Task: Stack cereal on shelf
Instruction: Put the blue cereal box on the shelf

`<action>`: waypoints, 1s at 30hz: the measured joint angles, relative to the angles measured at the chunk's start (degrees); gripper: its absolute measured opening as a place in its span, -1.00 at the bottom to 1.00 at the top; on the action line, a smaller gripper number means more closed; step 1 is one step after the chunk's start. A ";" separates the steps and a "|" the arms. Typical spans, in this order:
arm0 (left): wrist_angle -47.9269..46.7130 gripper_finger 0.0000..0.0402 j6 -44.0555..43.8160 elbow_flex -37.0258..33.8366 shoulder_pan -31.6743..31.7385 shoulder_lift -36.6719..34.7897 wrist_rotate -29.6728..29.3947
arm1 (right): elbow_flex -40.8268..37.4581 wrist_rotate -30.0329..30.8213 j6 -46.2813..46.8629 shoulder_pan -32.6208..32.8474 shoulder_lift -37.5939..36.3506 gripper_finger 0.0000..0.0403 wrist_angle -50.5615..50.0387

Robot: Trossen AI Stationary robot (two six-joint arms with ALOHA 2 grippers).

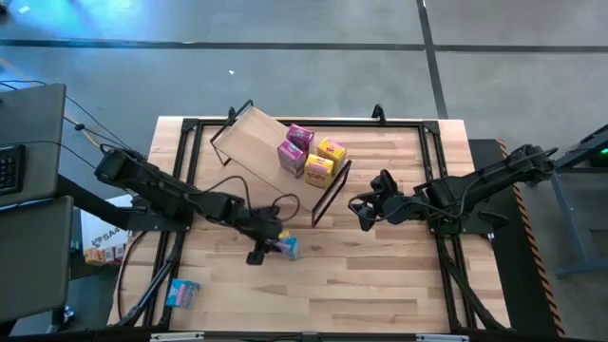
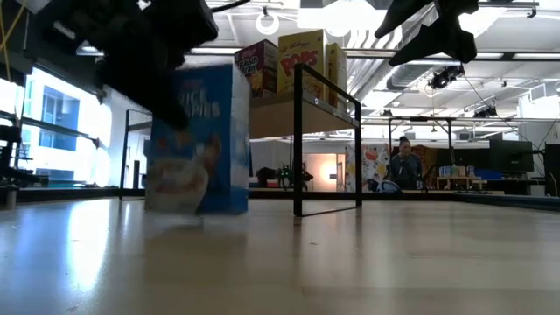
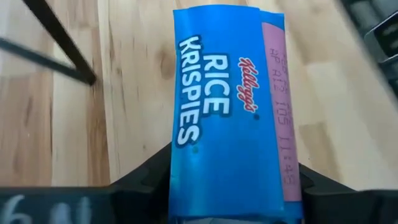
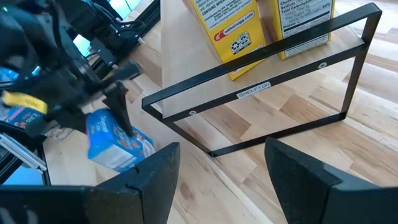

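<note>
The shelf [image 1: 252,138], a light plywood board on a black wire frame, stands at the table's far middle. Two magenta boxes [image 1: 295,147] and two yellow boxes [image 1: 325,160] stand on its right part. My left gripper [image 1: 272,243] is shut on a light blue cereal box [image 1: 289,248] in front of the shelf, also seen in the low view [image 2: 199,140]. A second blue box [image 1: 182,293] lies on the table near the front left. My right gripper [image 1: 364,211] is open and empty, right of the shelf's end frame [image 4: 261,87]. My left gripper pinches the blue box at its upper end [image 3: 186,180], one finger on each of two opposite sides. The fingers [image 2: 162,96] come from above, pointing down. The box is upright; whether its bottom [image 2: 197,208] rests on the table or hangs just above it, I cannot tell.
The shelf board's left part [image 1: 242,128] is bare. A black rectangular frame runs along the table's edges [image 1: 190,128]. A black cable [image 1: 275,204] loops in the air off my left arm. A person [image 2: 404,162] is in the room far behind.
</note>
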 joint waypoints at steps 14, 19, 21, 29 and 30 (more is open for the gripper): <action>-22.82 -0.23 -2.55 0.36 3.51 -31.20 -1.56 | 0.00 0.02 0.00 0.00 0.00 0.15 0.02; -32.50 -0.23 -1.83 4.75 6.70 -40.53 -11.55 | 0.00 0.24 0.15 0.00 0.00 0.15 0.04; -35.41 -0.23 0.44 8.05 9.48 -41.43 -14.80 | 0.00 0.94 0.17 0.00 0.00 0.15 0.06; -42.69 -0.23 16.29 21.05 26.93 -35.69 -15.09 | 0.00 1.81 1.66 0.00 0.00 0.15 0.11; -42.59 -0.23 17.78 21.95 29.42 -34.45 -13.62 | 0.00 1.79 1.66 0.00 0.00 0.15 0.11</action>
